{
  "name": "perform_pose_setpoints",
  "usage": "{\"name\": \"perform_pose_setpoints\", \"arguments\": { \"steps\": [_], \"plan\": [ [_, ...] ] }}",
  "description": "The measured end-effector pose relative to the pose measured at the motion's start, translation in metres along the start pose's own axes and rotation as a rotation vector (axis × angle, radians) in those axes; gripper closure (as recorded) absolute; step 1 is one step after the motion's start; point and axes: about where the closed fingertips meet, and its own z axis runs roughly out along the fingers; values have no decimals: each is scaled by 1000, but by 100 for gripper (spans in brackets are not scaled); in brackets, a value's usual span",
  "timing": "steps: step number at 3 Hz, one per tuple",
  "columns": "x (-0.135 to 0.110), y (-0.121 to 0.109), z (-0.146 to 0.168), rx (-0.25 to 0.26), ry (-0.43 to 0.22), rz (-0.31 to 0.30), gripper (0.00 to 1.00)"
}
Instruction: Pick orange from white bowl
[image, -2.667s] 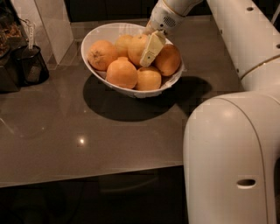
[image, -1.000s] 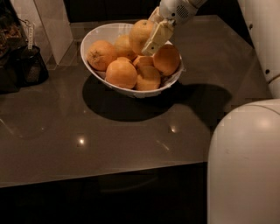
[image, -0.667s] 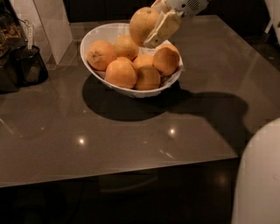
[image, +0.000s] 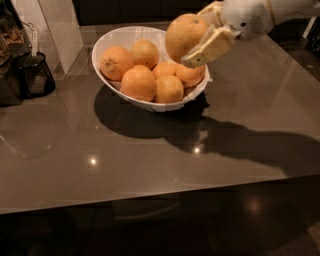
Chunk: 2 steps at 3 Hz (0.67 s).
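The gripper (image: 196, 40) hangs over the far right rim of the white bowl (image: 165, 106), its pale fingers (image: 209, 46) closed around the orange (image: 185, 35), one finger across the front of the fruit and the other behind it. The orange is up in the air, clear of the pile and just above the bowl's right side. Smaller oranges (image: 138, 83) sit heaped inside the bowl. The bowl rests toward the back of a glossy grey-brown countertop (image: 150, 165), which carries a heavy dark shadow under the bowl and a long one running to the right, plus small bright glints from lamps overhead. At the left edge stands a black mesh holder (image: 32, 75), with a pale upright panel (image: 57, 30) behind it. The white arm (image: 250, 17) reaches in from the upper right; the room beyond is dim.
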Motion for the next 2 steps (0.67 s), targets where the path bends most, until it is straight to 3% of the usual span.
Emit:
{"name": "perform_pose_setpoints", "arguments": {
  "steps": [1, 2],
  "plan": [
    [24, 21, -6, 23, -26, 79, 100],
    [33, 35, -11, 28, -30, 101, 100]
  ]
}}
